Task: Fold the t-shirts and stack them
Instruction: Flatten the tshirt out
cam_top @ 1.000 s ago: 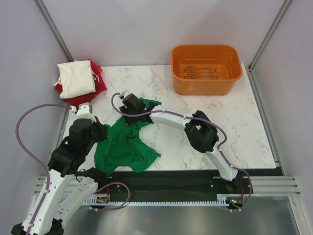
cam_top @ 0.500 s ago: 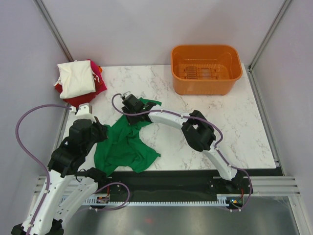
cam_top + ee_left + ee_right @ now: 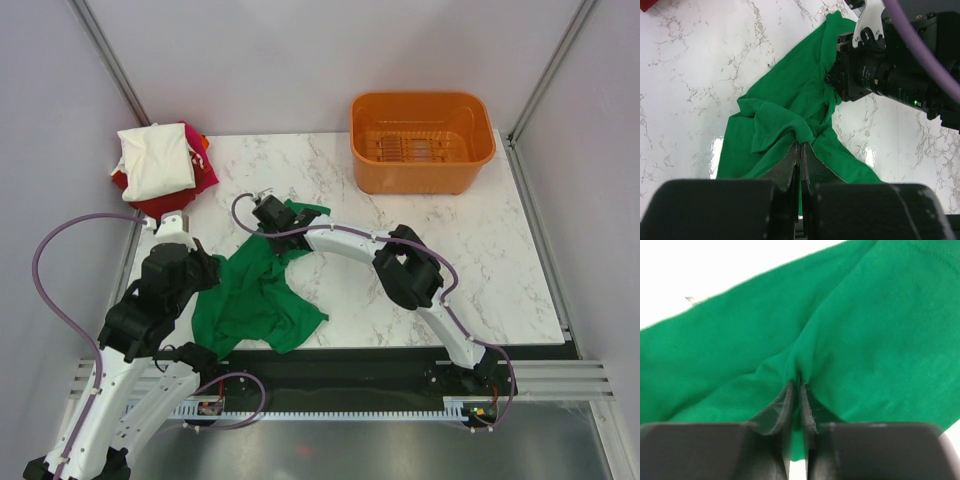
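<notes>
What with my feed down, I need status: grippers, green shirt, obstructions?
Left gripper shut on green t-shirt, near fold. Right gripper shut on its far edge. Shirt crumpled, unfolded. Orange basket and folded stack stand clear.

Lab cell; grey panel walls [image 3: 300, 60]

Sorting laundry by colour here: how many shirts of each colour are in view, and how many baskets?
green t-shirt: 1
cream-white t-shirt: 1
red t-shirt: 2
orange t-shirt, only a sliver showing: 1
orange basket: 1
Total: 6
</notes>
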{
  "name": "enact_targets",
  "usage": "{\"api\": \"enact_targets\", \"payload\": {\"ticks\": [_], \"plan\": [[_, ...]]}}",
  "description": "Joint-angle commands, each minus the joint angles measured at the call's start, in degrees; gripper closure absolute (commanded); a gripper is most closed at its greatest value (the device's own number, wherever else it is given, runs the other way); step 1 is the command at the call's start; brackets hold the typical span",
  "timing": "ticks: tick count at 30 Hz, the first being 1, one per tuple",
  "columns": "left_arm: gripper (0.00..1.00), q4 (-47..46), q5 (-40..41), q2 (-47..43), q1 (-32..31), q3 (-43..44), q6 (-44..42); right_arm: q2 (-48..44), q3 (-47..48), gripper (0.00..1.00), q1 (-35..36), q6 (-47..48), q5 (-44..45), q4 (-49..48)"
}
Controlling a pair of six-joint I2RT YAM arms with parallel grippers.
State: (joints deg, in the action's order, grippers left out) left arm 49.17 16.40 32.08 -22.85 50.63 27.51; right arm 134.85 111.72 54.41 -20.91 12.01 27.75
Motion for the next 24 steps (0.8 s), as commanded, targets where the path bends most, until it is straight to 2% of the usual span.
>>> {"api": "enact_targets", "payload": {"ticks": [1, 2, 7, 9, 11, 18, 24], "plan": [[0.98, -2.0, 0.8, -0.3, 0.3, 0.0, -1.4, -3.9, -1.9, 0.95, 0.2, 0.0, 1.4, 1.0], [0.98, -2.1, 0.8, -0.2, 0.3, 0.0, -1.4, -4.0, -2.4, 1.00, 0.2, 0.0, 1.3, 1.0], [0.98, -2.0, 1.0, -0.3, 0.3, -0.1, -1.3, -7.5, -7.3, 1.00, 0.0, 0.3, 2.1, 0.6], [0.98, -2.1, 1.0, -0.2, 0.3, -0.1, -1.3, -12.5, -10.5, 1.00, -0.9, 0.2, 4.7, 0.3], [0.98, -2.0, 0.8, -0.2, 0.3, -0.1, -1.4, -17.1, -17.0, 1.00, -1.8, -0.7, 6.9, -0.3], [0.98, -2.1, 0.2, -0.3, 0.3, 0.0, -1.5, -44.2, -43.3, 1.00, -3.4, -5.5, 11.0, 0.5], [0.98, -2.0, 0.2, -0.3, 0.3, 0.1, -1.5, -63.0, -67.5, 1.00, -3.3, -21.1, 7.3, 6.1]]}}
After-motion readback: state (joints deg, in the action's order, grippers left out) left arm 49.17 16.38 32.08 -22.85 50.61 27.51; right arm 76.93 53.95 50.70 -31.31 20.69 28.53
